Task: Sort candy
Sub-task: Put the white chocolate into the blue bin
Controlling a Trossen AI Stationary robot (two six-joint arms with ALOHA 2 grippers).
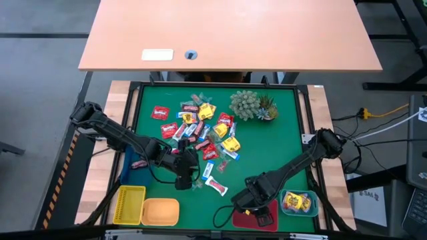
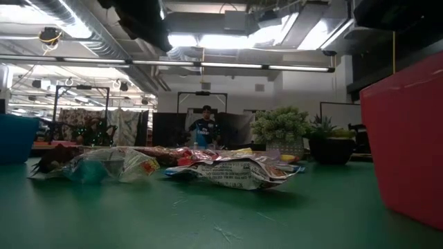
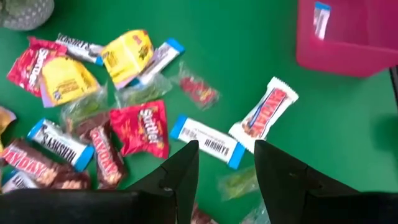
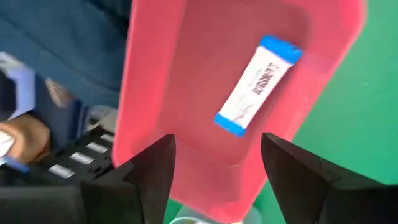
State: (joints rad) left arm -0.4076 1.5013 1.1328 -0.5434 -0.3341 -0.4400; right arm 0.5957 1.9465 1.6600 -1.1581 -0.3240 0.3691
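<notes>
Seen from overhead, the candy [image 1: 203, 133] lies scattered in a loose pile across the middle of the green mat [image 1: 280, 143], just beside a spiky potted plant [image 1: 252, 105]; the left gripper [image 1: 184, 179] hangs over the pile's near edge, while the right gripper [image 1: 248, 200] sits above the red tray [image 1: 259, 217] at the mat's front, with a teal tray [image 1: 299, 203] of yellow sweets to its right and yellow [image 1: 129, 204] and orange [image 1: 160, 212] trays at the front left. At table height, crinkled wrappers [image 2: 235, 169] rest on the mat, the red tray's wall [image 2: 405, 142] rises at right, and a person [image 2: 204, 128] stands far back in the room. From the left wrist, the left gripper [image 3: 226, 163] is spread partway and empty, poised over a blue-and-white sweet [image 3: 208, 141], a white bar [image 3: 263, 114] just beside it. From the right wrist, the right gripper [image 4: 217, 165] is likewise spread apart, holding nothing, above the red tray [image 4: 186, 74], where one blue-and-white sweet [image 4: 258, 84] lies.
</notes>
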